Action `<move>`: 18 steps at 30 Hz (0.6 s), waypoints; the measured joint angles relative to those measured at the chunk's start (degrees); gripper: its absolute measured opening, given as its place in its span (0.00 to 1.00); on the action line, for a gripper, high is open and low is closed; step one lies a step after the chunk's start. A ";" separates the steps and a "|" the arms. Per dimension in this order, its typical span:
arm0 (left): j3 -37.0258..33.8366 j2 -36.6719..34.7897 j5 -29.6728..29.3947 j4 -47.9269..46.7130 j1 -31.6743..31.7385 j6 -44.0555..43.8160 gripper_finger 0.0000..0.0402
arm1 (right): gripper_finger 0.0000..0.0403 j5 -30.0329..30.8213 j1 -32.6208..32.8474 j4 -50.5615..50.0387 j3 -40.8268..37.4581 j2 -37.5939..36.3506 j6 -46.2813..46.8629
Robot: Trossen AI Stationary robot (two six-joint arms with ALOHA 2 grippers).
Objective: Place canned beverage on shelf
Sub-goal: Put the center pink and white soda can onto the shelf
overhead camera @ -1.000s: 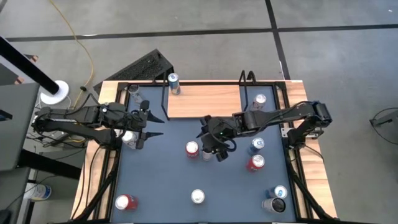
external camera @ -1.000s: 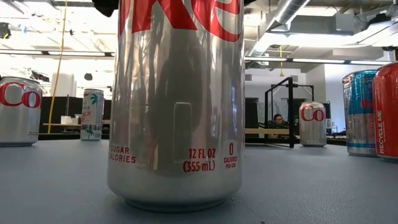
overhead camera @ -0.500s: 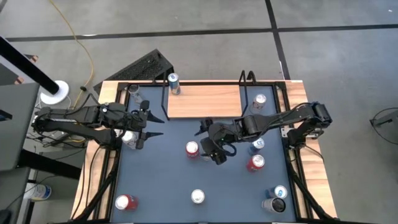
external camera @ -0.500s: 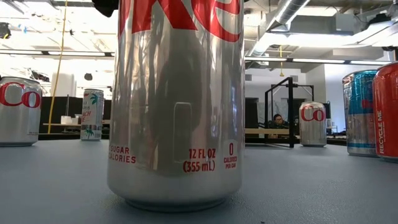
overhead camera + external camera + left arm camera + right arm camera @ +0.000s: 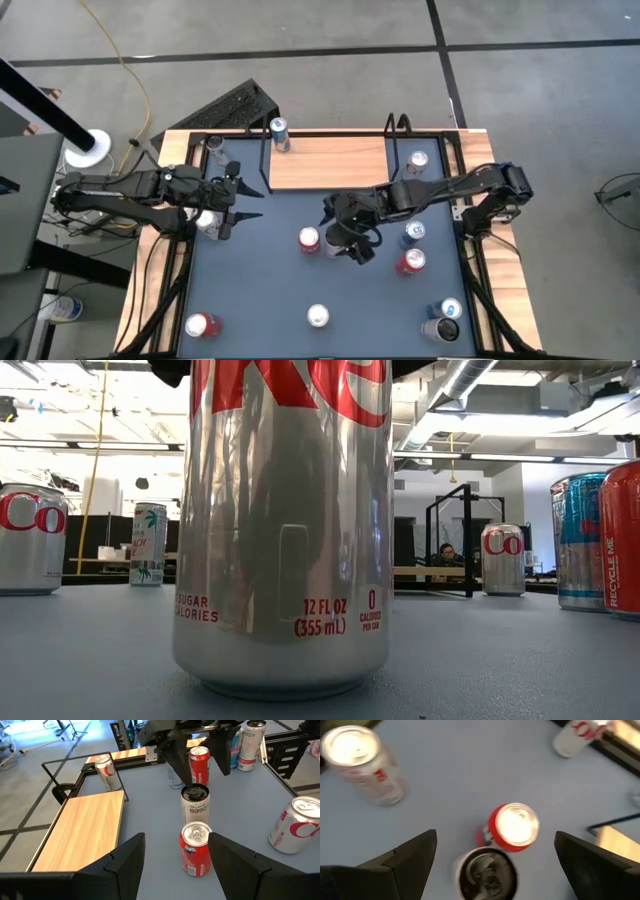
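The right gripper (image 5: 345, 238) hangs over the middle of the blue table (image 5: 260, 300), with its two fingers spread wide and nothing between them. Right under it stand two cans that touch each other: a dark can (image 5: 485, 870) and a red can (image 5: 512, 826). In the right wrist view both cans show from the top, between the fingers, so the gripper looks down on their lids. Both stand upright (their long way goes straight up). The dark one is the closer of the two to the gripper, so I think it will be picked, but I cannot be sure.

The shelf (image 5: 328, 163) is the light wood board in the black frame at the far side of the table. It lies just beyond the two cans, so the trip there is short.

The left gripper (image 5: 243, 201) waits at the left side of the table, well apart from the cans. Its fingers are partly open and hold nothing. The right arm is much nearer, so this looks like its job.

The fingers must slide down around only one can, and the other one is touching it, so it could get bumped.
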 joint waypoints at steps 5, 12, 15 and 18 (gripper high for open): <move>0.00 0.00 0.00 0.00 0.00 -0.06 0.52 | 0.98 -3.50 -1.03 -0.42 0.00 0.00 -0.95; 0.00 0.00 0.00 0.00 0.00 -0.19 0.52 | 0.98 -4.19 -1.88 -1.52 0.02 1.68 -3.02; 0.00 0.00 0.00 0.00 0.00 -0.39 0.52 | 0.98 -4.07 -2.50 -2.00 0.02 3.62 -3.25; 0.00 0.02 0.00 -0.06 0.00 -0.39 0.52 | 0.98 -4.06 -3.08 -2.80 0.00 5.03 -3.02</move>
